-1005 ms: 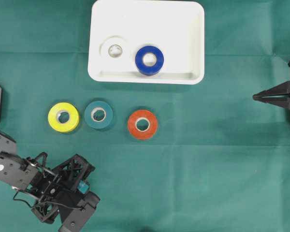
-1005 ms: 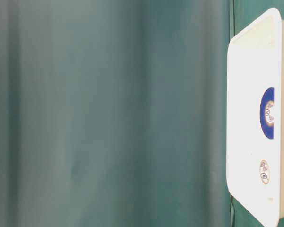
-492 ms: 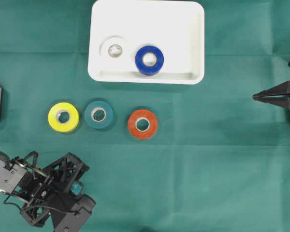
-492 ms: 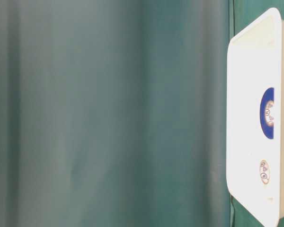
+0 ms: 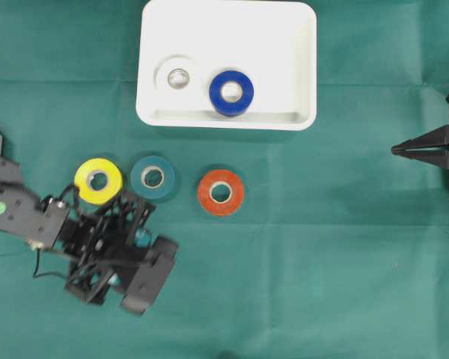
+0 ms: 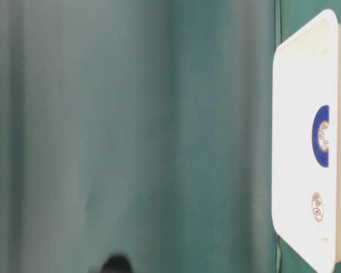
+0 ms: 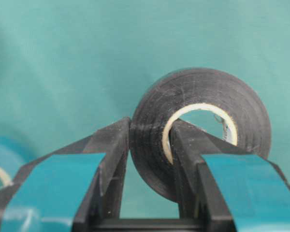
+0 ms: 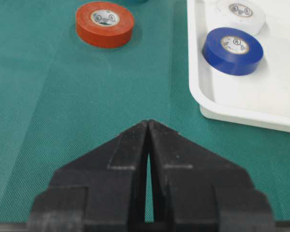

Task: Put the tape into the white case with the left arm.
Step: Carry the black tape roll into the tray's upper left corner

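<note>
My left gripper [image 7: 150, 145] pinched a black tape roll [image 7: 203, 125], one finger through its core, near the cloth's front-left corner. The white case [image 5: 303, 67] lay well away toward the far edge, past the row of loose rolls; my right gripper [image 8: 148, 130] sat closed.

A green cloth [image 5: 322, 247] covers the table, creased in a line beside the white tray's near edge.
</note>
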`<move>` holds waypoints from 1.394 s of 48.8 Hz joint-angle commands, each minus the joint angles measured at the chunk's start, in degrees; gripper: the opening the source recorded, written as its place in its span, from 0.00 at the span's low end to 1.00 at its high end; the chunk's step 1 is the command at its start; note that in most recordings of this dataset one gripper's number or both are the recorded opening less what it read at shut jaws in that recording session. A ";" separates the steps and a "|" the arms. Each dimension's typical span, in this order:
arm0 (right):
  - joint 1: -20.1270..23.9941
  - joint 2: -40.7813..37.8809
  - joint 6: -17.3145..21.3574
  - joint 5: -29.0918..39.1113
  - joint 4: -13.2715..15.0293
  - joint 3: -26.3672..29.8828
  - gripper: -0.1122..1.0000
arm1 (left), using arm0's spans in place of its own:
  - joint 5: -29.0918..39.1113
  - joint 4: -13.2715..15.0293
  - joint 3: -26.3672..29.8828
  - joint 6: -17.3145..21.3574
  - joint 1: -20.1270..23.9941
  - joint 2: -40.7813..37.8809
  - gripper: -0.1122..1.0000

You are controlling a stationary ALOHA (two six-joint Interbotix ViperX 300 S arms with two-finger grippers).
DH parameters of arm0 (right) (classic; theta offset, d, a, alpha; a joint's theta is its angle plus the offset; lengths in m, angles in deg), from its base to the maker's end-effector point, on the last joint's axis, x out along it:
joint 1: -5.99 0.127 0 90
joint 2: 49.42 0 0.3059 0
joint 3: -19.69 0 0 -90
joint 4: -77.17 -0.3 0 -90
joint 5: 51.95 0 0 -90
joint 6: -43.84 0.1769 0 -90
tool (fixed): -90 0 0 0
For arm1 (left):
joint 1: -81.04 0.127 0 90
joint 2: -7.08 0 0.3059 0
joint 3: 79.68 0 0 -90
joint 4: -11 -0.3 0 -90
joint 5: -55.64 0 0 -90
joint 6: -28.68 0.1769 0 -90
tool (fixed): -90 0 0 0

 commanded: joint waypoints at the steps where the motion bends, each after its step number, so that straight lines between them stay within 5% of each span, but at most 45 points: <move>1: 0.00 -0.44 0.09 -0.53 0.09 0.62 0.01 | -0.18 -0.18 0.79 0.35 2.99 1.76 0.30; 28: -0.09 -0.44 0.09 -0.62 0.09 0.53 0.01 | -5.01 -0.18 0.53 8.96 26.02 2.55 0.30; 50: -0.09 -0.44 0.09 -0.62 0.09 0.53 0.01 | -11.07 -0.18 0.79 10.20 42.19 1.85 0.30; 68: 0.00 -0.44 0.09 -0.62 0.09 0.44 0.01 | -19.69 -0.18 0.44 13.45 50.98 -0.70 0.30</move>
